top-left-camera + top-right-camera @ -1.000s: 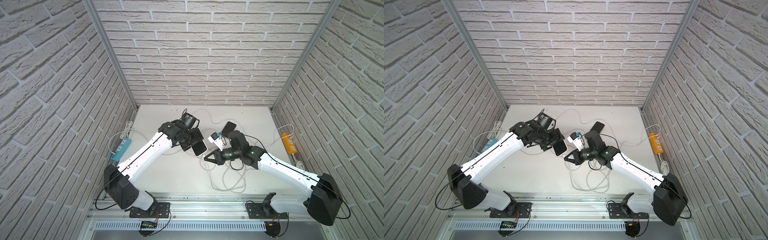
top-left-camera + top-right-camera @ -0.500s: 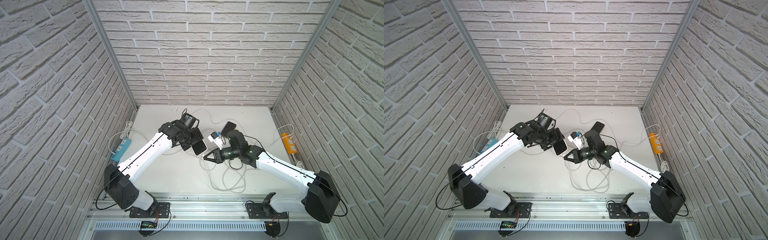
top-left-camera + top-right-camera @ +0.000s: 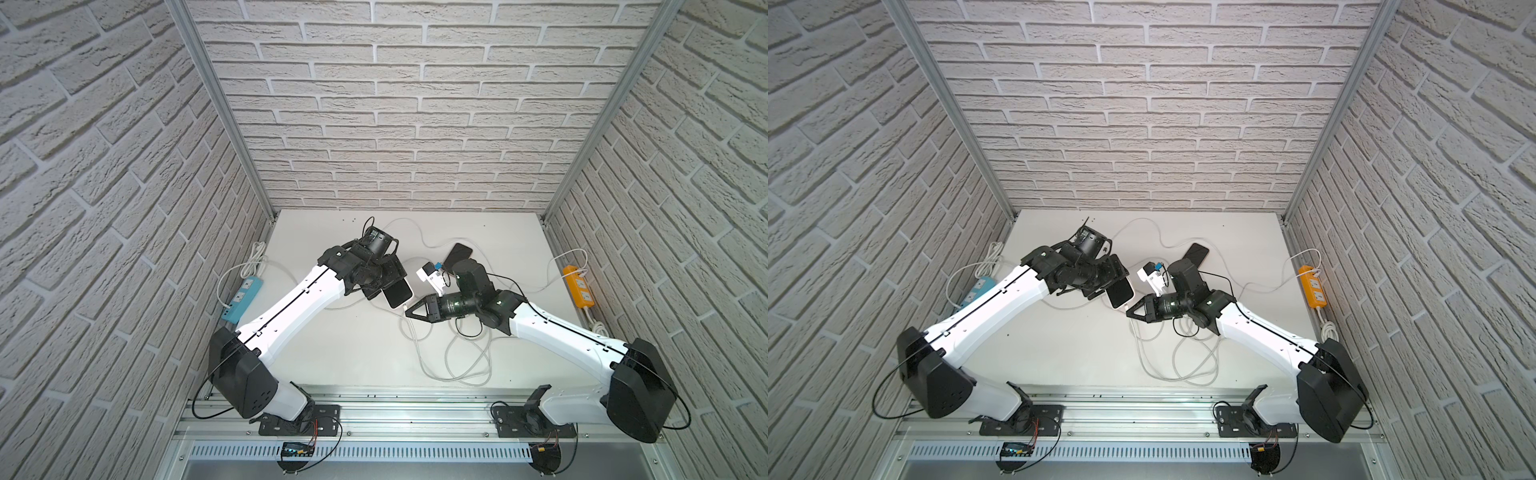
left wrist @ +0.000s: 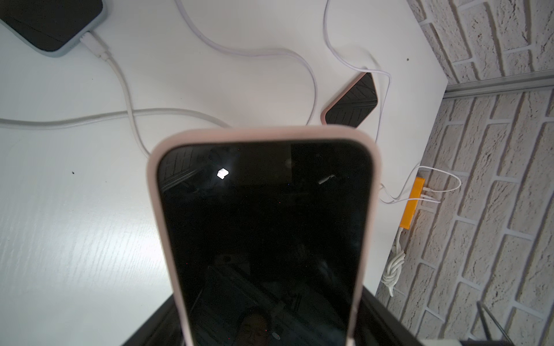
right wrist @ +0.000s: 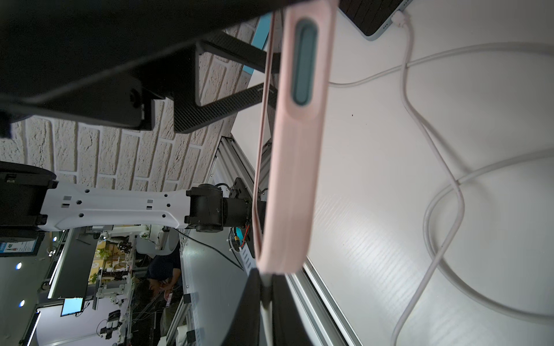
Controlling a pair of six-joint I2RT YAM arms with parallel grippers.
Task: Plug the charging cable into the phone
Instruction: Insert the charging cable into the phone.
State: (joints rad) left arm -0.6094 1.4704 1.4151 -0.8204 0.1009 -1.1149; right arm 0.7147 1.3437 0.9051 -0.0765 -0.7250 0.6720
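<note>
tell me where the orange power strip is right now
In both top views the orange power strip runs along the table's right edge, by the side wall, just beyond the right arm.

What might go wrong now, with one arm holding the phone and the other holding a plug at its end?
The plug, pinched in the right jaws, sits at the end of the phone; if it misses the socket, it may scrape the pink case.
Only the left jaws hold the phone, so a push might tilt or slide it.
The cable lies in loose loops under the right arm and may snag.
</note>
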